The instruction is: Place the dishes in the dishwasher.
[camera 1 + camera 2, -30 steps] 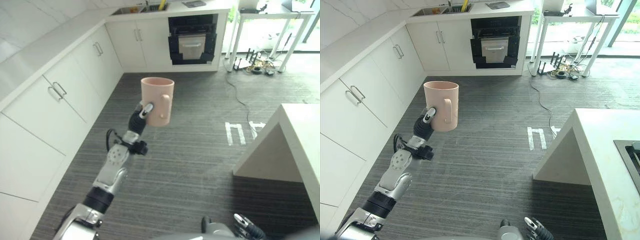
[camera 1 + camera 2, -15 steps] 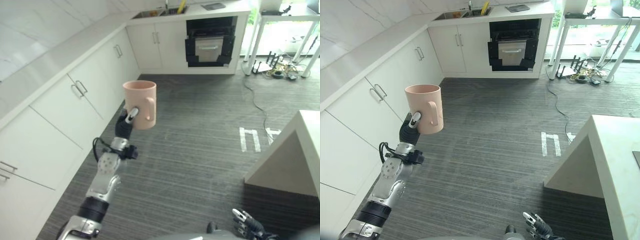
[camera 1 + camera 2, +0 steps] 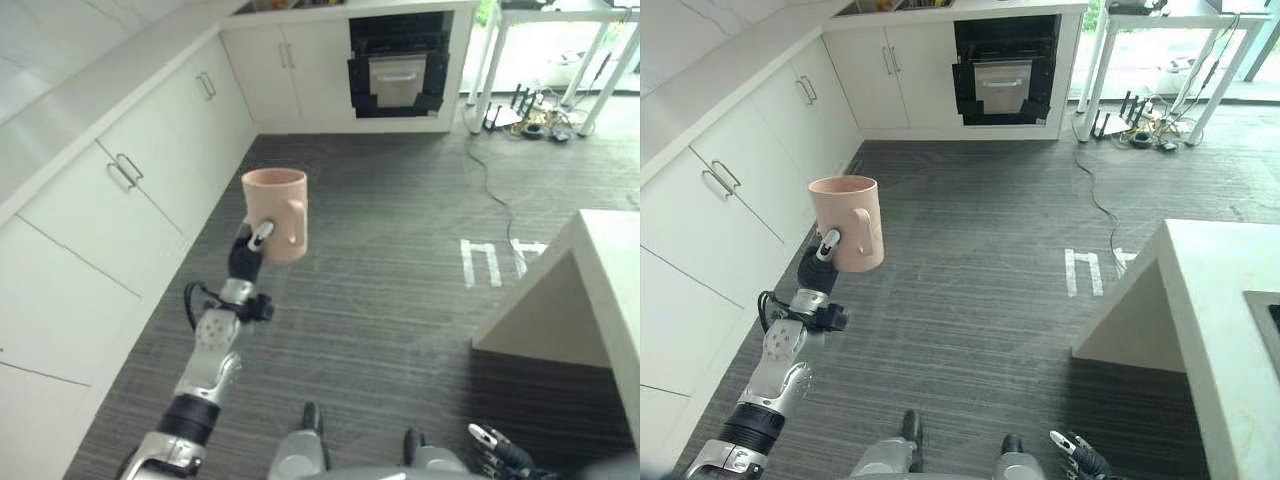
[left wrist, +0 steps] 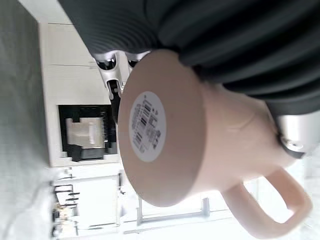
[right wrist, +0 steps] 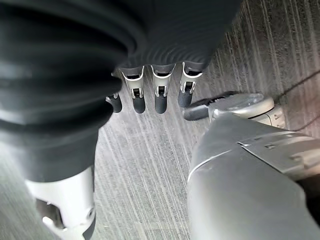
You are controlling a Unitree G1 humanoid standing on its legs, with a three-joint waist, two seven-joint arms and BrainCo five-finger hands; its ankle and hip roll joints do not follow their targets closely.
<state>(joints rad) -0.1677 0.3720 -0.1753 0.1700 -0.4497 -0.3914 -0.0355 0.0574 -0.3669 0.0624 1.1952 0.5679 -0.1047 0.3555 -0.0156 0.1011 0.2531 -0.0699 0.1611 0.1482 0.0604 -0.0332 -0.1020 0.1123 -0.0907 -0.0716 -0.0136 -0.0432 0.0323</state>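
A pale pink mug (image 3: 276, 212) with a handle is held upright in the air over the dark striped floor. My left hand (image 3: 250, 250) is shut on it from below and behind. In the left wrist view the mug's base (image 4: 165, 130) with its sticker faces the camera, fingers (image 4: 117, 80) curl round the far side and the thumb (image 4: 295, 132) lies by the handle. The dishwasher (image 3: 397, 75) is a dark opening in the far cabinets, well beyond the mug. My right hand (image 3: 1080, 457) hangs low, its fingers (image 5: 150, 95) relaxed and empty.
White cabinets (image 3: 120, 190) under a long counter line the left side and the far wall. A white island (image 3: 590, 290) juts in at the right. A white table (image 3: 540, 40) with cables on the floor beneath stands beside the dishwasher. White tape marks (image 3: 490, 262) lie on the floor.
The whole picture has shifted with the camera. The left hand keeps the mug upright in much the same pose, and the right hand stays low.
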